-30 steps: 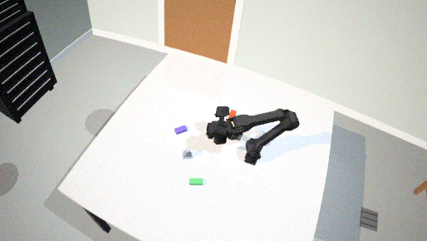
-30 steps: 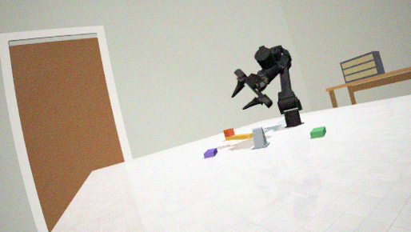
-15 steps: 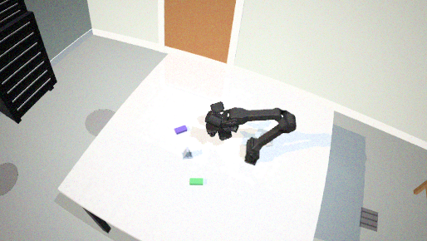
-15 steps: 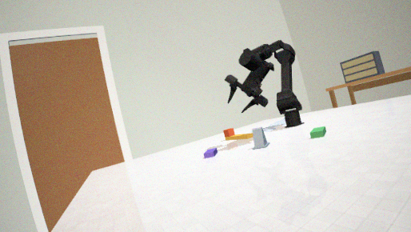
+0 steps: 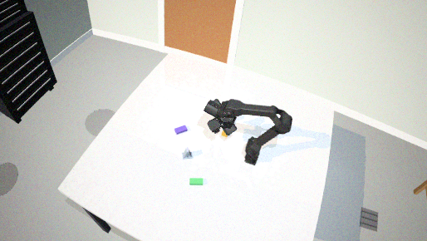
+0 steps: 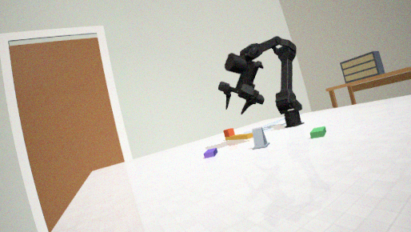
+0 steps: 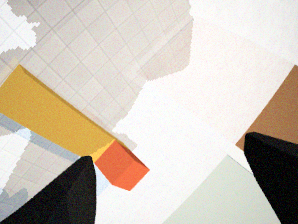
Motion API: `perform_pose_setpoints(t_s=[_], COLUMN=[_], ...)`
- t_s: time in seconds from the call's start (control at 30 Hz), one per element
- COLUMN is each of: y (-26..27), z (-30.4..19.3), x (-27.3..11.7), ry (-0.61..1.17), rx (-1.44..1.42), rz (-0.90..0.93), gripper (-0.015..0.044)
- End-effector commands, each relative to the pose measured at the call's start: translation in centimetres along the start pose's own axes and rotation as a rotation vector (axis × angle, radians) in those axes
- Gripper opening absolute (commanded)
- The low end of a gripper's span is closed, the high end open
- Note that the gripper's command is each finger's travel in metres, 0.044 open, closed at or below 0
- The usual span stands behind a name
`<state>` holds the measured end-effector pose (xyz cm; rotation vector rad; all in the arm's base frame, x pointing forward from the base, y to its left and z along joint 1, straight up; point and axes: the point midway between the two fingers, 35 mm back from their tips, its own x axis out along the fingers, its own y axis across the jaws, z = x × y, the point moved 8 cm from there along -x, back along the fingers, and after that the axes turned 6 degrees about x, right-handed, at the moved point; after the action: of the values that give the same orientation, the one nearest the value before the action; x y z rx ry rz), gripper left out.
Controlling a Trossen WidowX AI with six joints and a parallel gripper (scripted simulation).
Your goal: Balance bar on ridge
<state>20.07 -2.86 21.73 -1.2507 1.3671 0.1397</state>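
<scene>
The yellow bar lies on the table, mostly hidden under the arm in the top view. A red-orange block sits at one end of it; the block is hidden in the top view. The grey ridge stands upright on the table, apart from the bar, with nothing across its top. My gripper is open and empty, above the bar and the block. In the wrist view the block is beside the left fingertip.
A purple block lies on the table on the side of the ridge away from the arm's base. A green block lies on the ridge's other side. The arm's base stands to the right of the ridge.
</scene>
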Motion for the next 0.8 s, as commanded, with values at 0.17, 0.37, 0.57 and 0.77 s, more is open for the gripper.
perform_pose_setpoints(t_s=[0.17,0.37,0.57,0.77], y=[-1.3,-2.0,-2.7,-3.4], z=[-1.2,-2.1,-3.2,-4.3], x=[1.0,1.8,2.5,3.3], ry=[-0.01,-0.036,-0.076,-0.128], rx=[-0.129,-0.213,-0.251,-0.299], rz=[0.126,0.212,0.282,0.347], gripper=[0.0315,0.0315,0.0315,0.0315])
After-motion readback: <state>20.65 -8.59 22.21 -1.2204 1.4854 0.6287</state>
